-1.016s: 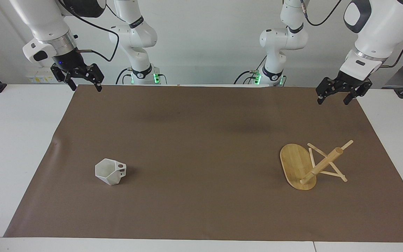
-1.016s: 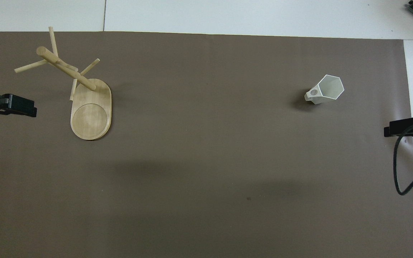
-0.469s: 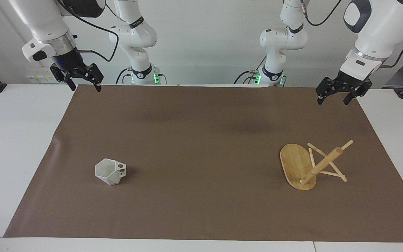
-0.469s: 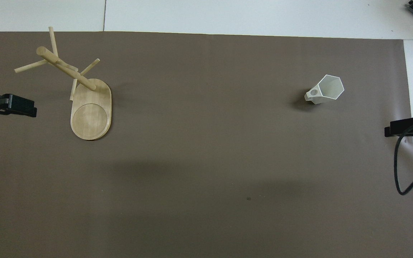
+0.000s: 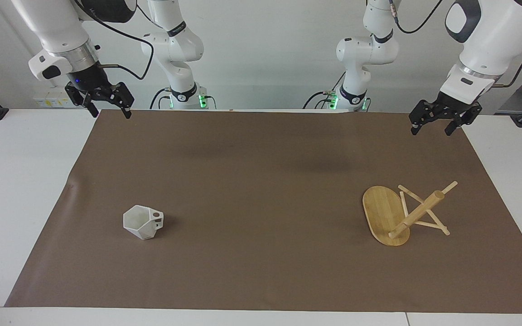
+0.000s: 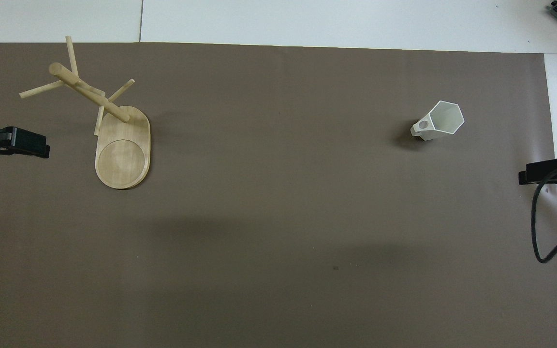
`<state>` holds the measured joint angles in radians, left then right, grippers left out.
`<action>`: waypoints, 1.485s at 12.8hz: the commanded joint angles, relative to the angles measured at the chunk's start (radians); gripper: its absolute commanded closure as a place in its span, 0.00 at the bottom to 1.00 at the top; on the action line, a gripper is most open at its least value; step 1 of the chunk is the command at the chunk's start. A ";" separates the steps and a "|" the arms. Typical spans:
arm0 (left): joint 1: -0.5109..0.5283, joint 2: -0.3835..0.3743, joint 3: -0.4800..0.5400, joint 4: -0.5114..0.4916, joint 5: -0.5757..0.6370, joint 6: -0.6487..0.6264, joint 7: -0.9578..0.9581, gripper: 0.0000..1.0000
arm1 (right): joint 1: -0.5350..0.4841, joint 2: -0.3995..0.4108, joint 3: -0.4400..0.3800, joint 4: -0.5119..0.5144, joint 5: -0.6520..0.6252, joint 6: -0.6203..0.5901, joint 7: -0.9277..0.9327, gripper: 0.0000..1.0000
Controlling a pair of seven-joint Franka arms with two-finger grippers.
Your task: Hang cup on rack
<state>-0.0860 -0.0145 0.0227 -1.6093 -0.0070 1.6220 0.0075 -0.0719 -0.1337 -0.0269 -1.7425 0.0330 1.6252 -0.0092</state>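
Bright, even light, seemingly from above; soft shadows on the brown mat; both views sharp.

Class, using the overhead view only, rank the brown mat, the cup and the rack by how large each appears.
1. Brown mat, largest by far.
2. Rack.
3. Cup, smallest.

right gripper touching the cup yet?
Apart. The facing view shows the right gripper open, up at the mat's edge nearest the robots, with bare mat between it and the cup. The left gripper waits, open.
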 commanded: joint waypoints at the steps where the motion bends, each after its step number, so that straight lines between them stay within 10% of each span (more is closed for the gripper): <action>1: -0.005 -0.022 0.008 -0.020 -0.005 -0.008 -0.009 0.00 | 0.000 -0.012 0.001 -0.009 -0.015 -0.001 0.008 0.00; 19: -0.005 -0.022 0.008 -0.020 -0.005 -0.007 -0.009 0.00 | 0.000 0.048 0.007 -0.152 -0.012 0.401 0.008 0.00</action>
<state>-0.0860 -0.0146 0.0227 -1.6093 -0.0070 1.6208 0.0074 -0.0717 -0.0999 -0.0231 -1.8669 0.0330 1.9759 -0.0092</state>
